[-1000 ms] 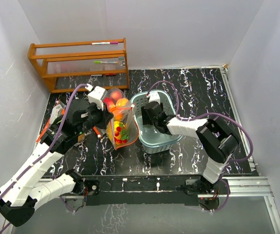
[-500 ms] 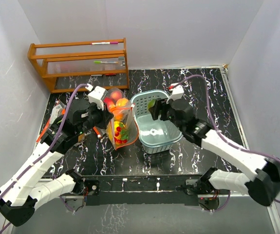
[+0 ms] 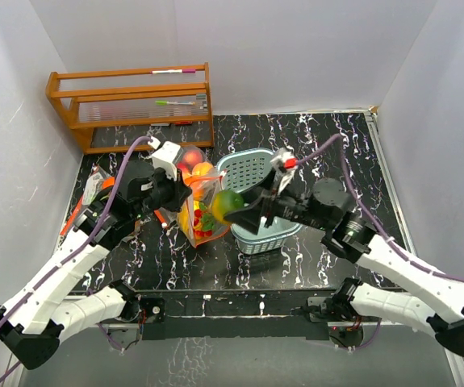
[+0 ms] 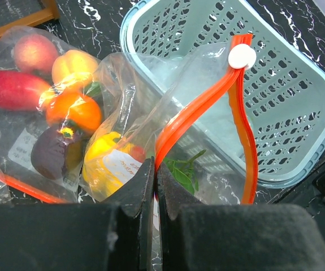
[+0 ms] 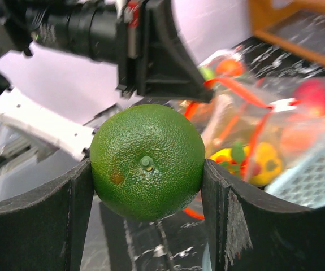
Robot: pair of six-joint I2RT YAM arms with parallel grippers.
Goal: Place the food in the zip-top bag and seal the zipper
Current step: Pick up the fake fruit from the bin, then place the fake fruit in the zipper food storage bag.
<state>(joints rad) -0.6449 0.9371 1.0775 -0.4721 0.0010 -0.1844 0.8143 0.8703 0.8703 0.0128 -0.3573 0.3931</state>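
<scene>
- The green fruit (image 5: 147, 162) is round and pebble-skinned with a small stem nub. The right tool (image 5: 147, 169) clamps it between flat black pads, spread about halfway.
- The zip-top bag (image 4: 207, 107) is clear crinkled film with an orange-red zipper. The left tool (image 4: 154, 189), fully closed, pinches its edge.
- Yellow, orange, red and purple fruits (image 4: 72, 110) show through the film.
- A teal perforated basket (image 4: 298, 107) sits at the bag's 3 o'clock on the black, white-veined desk (image 3: 320, 137).
- A wooden rack (image 3: 127, 101) stands at 11 o'clock against white walls (image 3: 296, 48).
- Half a second ago the fruit was over the basket; now it is at the bag's mouth.

Dimpled skin on the green fruit (image 5: 146, 161); clear, crinkled glossy bag (image 4: 129, 90); smooth teal plastic basket (image 4: 298, 107); seemingly wooden rack (image 3: 135, 97).
</scene>
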